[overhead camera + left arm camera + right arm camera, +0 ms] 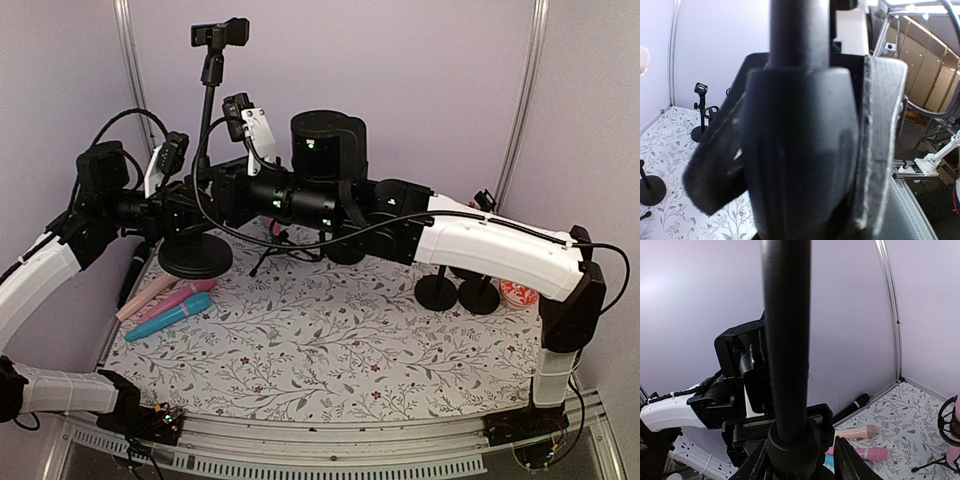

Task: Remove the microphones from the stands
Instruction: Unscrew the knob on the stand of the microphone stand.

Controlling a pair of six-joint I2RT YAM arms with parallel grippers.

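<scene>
The black stand (206, 130) rises from a round base (195, 256) at the back left, with a black clip (220, 34) at its top; I cannot make out a microphone in the clip. My left gripper (185, 213) is shut on the lower pole, whose thick collar (800, 150) fills the left wrist view between the fingers (885, 140). My right gripper (216, 190) reaches in from the right. Its jaws stand either side of the pole collar (792, 447), with a small gap at the right finger (850, 462). Beige (146, 297), pink (184, 294) and blue (168, 317) microphones lie on the cloth.
A black microphone (132, 277) lies along the left wall. Two short black stands (436, 291) (480, 296) and a red-and-white item (518, 293) sit at the back right. A small tripod (275, 250) with something pink stands behind my arms. The booth walls close in at back and left.
</scene>
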